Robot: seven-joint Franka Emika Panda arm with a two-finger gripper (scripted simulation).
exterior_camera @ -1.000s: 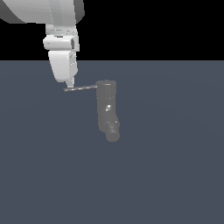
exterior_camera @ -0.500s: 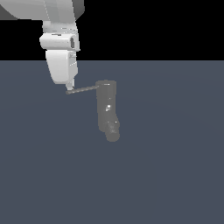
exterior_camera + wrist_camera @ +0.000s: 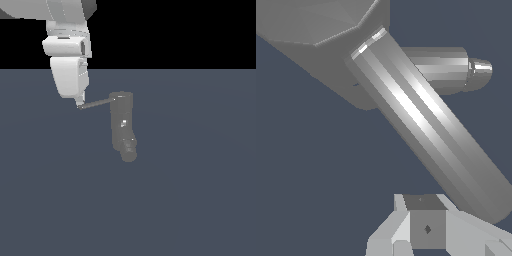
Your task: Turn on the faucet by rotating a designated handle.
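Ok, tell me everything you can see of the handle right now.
The handle is a thin, straight, light-grey rod that looks metallic, with a bright streak along it in the wrist view. It projects sideways from the top of the dark grey faucet, toward the exterior view's left, its free end tilted slightly lower than the joint. That free end sits right at the tip of the gripper, which appears to touch it; whether the fingers clasp it cannot be told.

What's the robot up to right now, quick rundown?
Hand at the far tip of the handle, grip unclear. Handle sticks out sideways, tilted, from the top of the faucet. Nothing else in the way.
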